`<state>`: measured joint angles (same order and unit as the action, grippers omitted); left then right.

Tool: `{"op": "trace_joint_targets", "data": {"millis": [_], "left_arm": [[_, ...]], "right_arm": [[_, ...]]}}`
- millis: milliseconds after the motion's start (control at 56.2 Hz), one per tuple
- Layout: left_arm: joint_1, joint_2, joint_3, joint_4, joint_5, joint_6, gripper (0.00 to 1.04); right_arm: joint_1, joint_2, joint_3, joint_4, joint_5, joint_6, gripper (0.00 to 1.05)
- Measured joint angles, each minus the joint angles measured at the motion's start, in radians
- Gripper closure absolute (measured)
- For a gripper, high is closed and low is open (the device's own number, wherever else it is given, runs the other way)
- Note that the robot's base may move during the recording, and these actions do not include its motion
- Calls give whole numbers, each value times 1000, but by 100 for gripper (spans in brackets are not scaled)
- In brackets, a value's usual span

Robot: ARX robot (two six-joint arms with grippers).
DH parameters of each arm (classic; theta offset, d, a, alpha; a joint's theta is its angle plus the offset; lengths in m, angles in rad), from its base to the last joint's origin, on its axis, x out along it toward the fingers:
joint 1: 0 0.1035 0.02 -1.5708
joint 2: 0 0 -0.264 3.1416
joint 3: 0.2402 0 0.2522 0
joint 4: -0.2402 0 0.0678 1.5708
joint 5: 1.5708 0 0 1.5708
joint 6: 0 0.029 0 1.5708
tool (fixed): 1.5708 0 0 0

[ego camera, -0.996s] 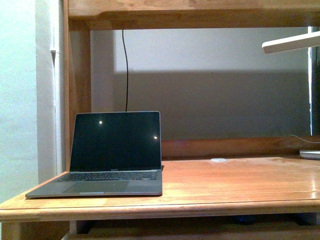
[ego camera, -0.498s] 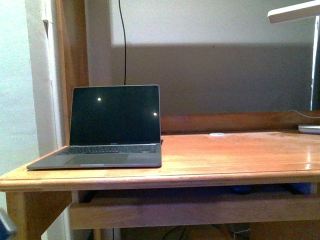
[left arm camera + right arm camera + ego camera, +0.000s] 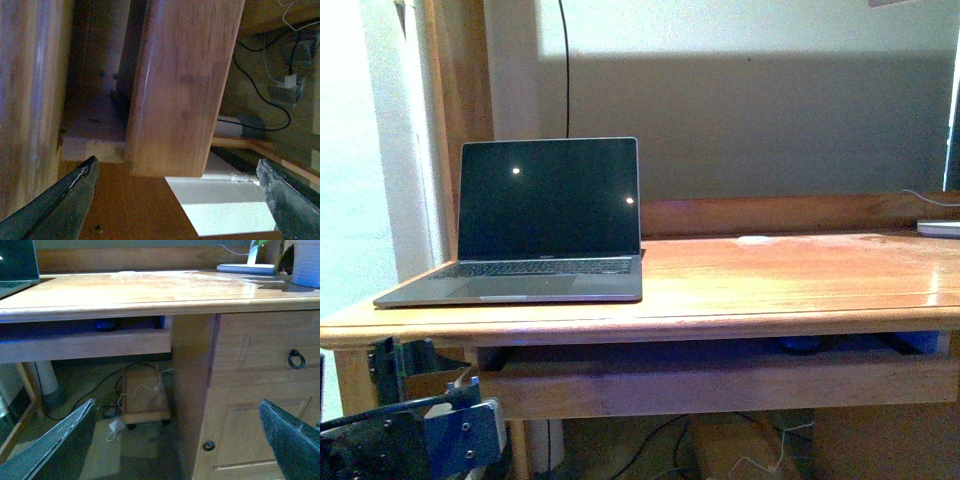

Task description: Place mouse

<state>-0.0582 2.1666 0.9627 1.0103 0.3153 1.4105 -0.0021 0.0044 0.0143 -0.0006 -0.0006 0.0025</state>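
Left tool [image 3: 176, 165] and right tool [image 3: 176, 404] are both being held wide open, with nothing being gripped between the dark fingers [image 3: 60, 200] of either. The left one is being pointed closely at the wooden front board of the pull-out tray, and part of the left arm [image 3: 420, 440] is being shown at the lower left corner of the front view, below the worktop [image 3: 770, 285]. The right one is being aimed at the worktop's front edge from lower down, well apart from everything on it.

The mouse [image 3: 106, 324] is being seen only as a dark domed shape lying in shadow on the pull-out tray [image 3: 85, 345] beneath the worktop, right of the tray's middle and apart from both tools.

On the left part of the worktop an open laptop [image 3: 550, 225] is being displayed with its screen dark. A small white disc [image 3: 757, 240] is lying near the back rail, and a lamp base [image 3: 245, 268] is standing at the right rear. Cables [image 3: 140, 385] are trailing on the floor under the tray.
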Motion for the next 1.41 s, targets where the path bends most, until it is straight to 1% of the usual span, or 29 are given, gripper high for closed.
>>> {"op": "trace_joint_targets", "data": {"millis": [302, 498, 605, 676, 765, 854, 943, 1067, 1209, 1352, 1405], "left_arm": [[-26, 109, 150, -51, 27, 46, 8], [-44, 114, 168, -111, 3, 42, 8], [-62, 65, 153, -227, -40, -10, 8], [-79, 9, 134, -348, -75, -62, 8], [-92, -58, 98, -475, -77, -119, 8], [-106, -141, 40, -597, -36, -181, 8], [-132, -225, -33, -658, 39, -253, 8], [-167, -285, -89, -681, 83, -340, 8], [-201, -353, -146, -694, 143, -479, 8], [-238, -417, -195, -695, 196, -656, 8], [-257, -450, -219, -676, 213, -768, 8]], "right_arm": [[0, 0, 0, 0, 0, 0, 7], [0, 0, 0, 0, 0, 0, 7], [0, 0, 0, 0, 0, 0, 7], [0, 0, 0, 0, 0, 0, 7], [0, 0, 0, 0, 0, 0, 7], [0, 0, 0, 0, 0, 0, 7], [0, 0, 0, 0, 0, 0, 7], [0, 0, 0, 0, 0, 0, 7], [0, 0, 0, 0, 0, 0, 7], [0, 0, 0, 0, 0, 0, 7], [0, 0, 0, 0, 0, 0, 7]]}}
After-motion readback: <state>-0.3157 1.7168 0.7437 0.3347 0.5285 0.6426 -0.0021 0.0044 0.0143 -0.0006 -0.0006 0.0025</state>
